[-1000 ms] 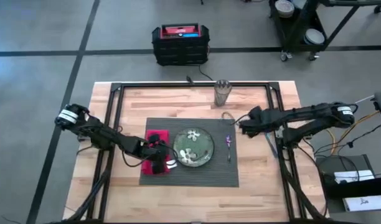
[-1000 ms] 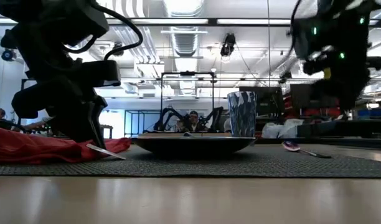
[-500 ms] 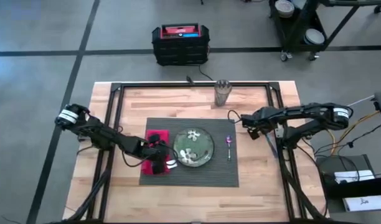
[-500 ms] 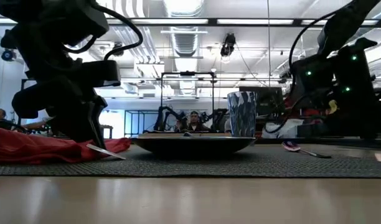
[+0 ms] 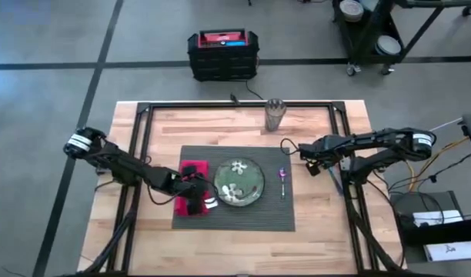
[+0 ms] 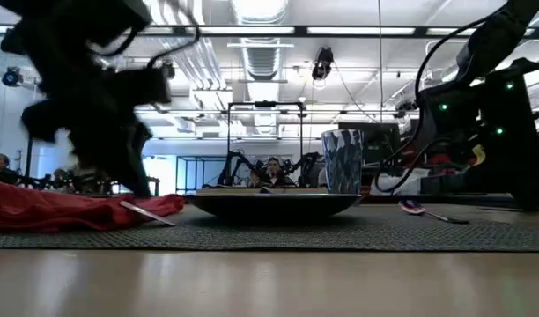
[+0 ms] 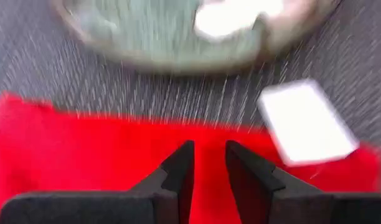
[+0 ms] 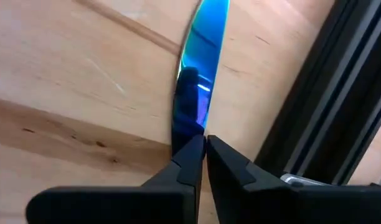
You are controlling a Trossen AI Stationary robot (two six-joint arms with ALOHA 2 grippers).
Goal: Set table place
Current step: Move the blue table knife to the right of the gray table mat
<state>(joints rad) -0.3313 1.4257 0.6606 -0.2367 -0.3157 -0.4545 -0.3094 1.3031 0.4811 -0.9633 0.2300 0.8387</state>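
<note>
A dark ribbed placemat (image 5: 235, 217) lies mid-table. On it rest a red napkin (image 5: 191, 192), a green flowered plate (image 5: 239, 183) and a purple utensil (image 5: 282, 175). A glass (image 5: 275, 114) stands on the wood near the far edge. My left gripper (image 7: 209, 158) hovers over the napkin (image 7: 103, 149), fingers a little apart with nothing between them; a white tag (image 7: 305, 124) lies beside it. My right gripper (image 8: 204, 144), off the placemat's right edge (image 5: 303, 156), is shut on a shiny blue utensil (image 8: 200, 68). My right gripper pinches one end of the blue utensil (image 8: 189, 127) between its two fingertips. The utensil runs on past the fingers, in line with them, over the bare wood beside the black frame. Whether its far end rests on the table cannot be told.
The black metal frame bars (image 5: 339, 146) run along the table's sides and far edge, close to my right gripper. Bare wood (image 5: 220, 127) lies between the placemat and the far edge. A red and black case (image 5: 223, 54) sits on the floor beyond the table.
My right gripper has come down toward the table and shifted slightly toward the right edge, closing on the blue utensil. My left arm has started moving over the napkin and shows blurred in the low view; the napkin has stayed in place.
</note>
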